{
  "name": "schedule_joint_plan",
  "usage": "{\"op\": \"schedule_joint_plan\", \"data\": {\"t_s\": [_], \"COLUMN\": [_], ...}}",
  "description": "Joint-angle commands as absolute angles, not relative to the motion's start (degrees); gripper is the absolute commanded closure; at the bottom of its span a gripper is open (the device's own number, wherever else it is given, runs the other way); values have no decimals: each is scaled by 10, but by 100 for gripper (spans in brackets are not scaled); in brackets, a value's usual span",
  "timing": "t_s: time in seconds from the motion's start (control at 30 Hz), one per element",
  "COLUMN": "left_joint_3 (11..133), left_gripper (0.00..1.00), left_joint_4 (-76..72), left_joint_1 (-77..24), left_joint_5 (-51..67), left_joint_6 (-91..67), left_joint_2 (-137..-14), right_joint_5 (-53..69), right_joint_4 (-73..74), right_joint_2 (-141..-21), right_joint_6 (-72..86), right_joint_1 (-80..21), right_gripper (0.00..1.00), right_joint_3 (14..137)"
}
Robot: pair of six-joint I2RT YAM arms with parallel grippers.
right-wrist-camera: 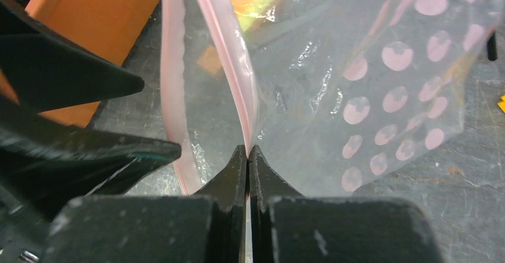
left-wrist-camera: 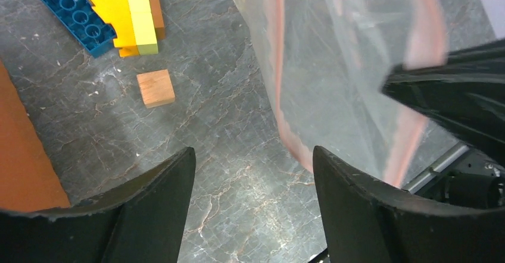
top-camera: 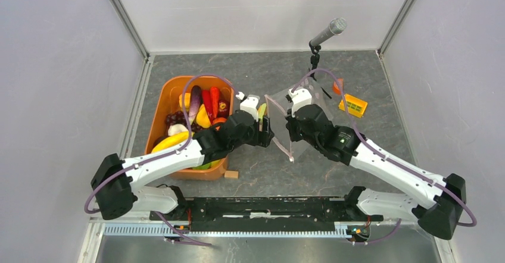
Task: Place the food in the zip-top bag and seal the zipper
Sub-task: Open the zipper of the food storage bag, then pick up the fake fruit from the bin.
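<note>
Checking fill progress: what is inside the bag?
No food shows inside the bag; table and blocks show through its clear film. The part behind the right pincer is covered.

- Zip-top bag (top-camera: 279,119): held up off the tabletop (top-camera: 262,66) near its centre. The pink zipper (top-camera: 280,141) faces 9 o'clock.
- Left tool (top-camera: 267,133): just beside the zipper, on its 9 o'clock side.
- Right tool (top-camera: 290,127): pinching the bag's zipper.
- Orange tub (top-camera: 159,111): at 9 o'clock from the bag, containing the food (top-camera: 205,105).
- Wooden block (top-camera: 231,174): at the tub's 5 o'clock corner.
- Yellow block (top-camera: 353,104): at 3 o'clock from the bag.
</note>
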State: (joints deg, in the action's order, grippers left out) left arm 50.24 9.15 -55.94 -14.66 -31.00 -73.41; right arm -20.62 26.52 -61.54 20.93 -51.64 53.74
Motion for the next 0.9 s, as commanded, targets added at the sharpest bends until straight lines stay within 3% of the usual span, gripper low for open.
{"op": "schedule_joint_plan", "data": {"t_s": [0.0,0.3,0.5,0.7,0.87], "left_joint_3": [541,538,581,647,694], "left_gripper": [19,9,1,0,0], "left_joint_4": [123,201,357,556,643], "left_joint_1": [-557,-557,-556,-532,-458], "left_joint_5": [-140,-196,-285,-320,-263], "left_joint_6": [-280,-253,-244,-237,-196], "left_joint_2": [-679,-565,-505,-479,-480], "right_joint_5": [-153,-104,-89,-74,-70], "right_joint_4": [211,179,168,169,170], "right_joint_2": [-643,-674,-662,-653,-646], "right_joint_6": [192,186,189,187,182], "right_joint_1": [-494,-480,-479,-480,-480], "right_gripper": [100,100,100,100,100], "right_joint_3": [544,540,527,522,522]}}
